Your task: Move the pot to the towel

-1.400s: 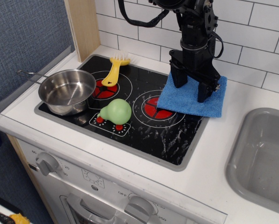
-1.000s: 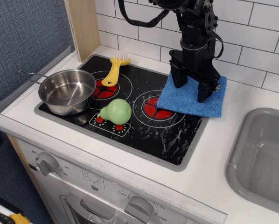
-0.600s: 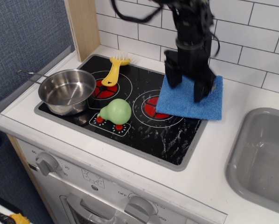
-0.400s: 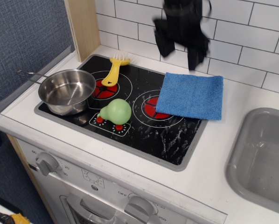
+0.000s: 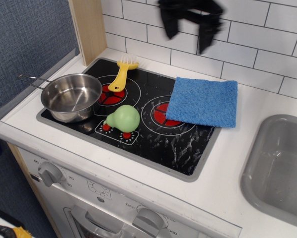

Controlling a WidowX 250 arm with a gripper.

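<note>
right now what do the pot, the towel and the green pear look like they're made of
Pot: polished metal, probably stainless steel; it reflects light and has a thin wire handle.
Towel: soft woven cloth, likely microfibre; matte blue, with a fuzzy texture and folded edges.
Pear: most likely plastic; smooth, evenly pale green, with a dull sheen.

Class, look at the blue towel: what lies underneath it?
The towel lies partly on the black stovetop, covering the back edge of the right red burner, and partly on the white counter. Anything else beneath is hidden.
</note>
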